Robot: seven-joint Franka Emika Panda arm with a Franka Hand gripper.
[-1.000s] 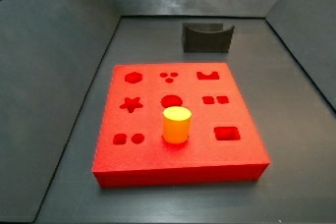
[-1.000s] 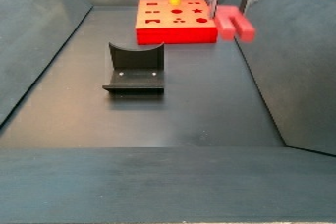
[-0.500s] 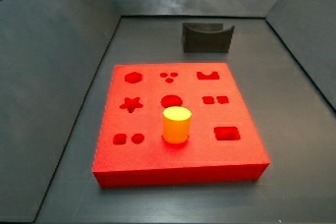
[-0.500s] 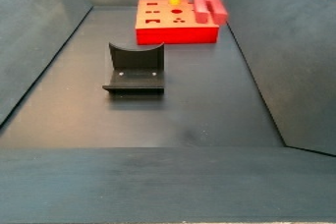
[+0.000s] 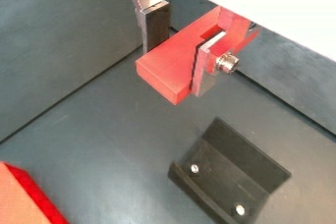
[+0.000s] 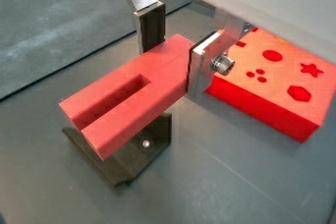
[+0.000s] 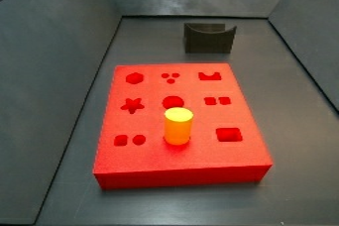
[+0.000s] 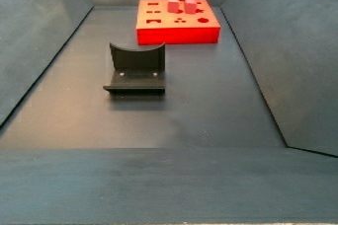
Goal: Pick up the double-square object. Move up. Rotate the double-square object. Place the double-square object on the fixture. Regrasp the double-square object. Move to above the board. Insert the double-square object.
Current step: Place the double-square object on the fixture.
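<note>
Dark grey floor, sloped walls around. The double-square object (image 6: 125, 95) hangs clamped across its width in my gripper (image 6: 174, 59), raised above the fixture (image 5: 231, 172), the board (image 6: 269, 85) off to one side. I judge the rotating comes next: I'd turn slowly, keep height, and line its long axis with the notch before lowering.
</note>
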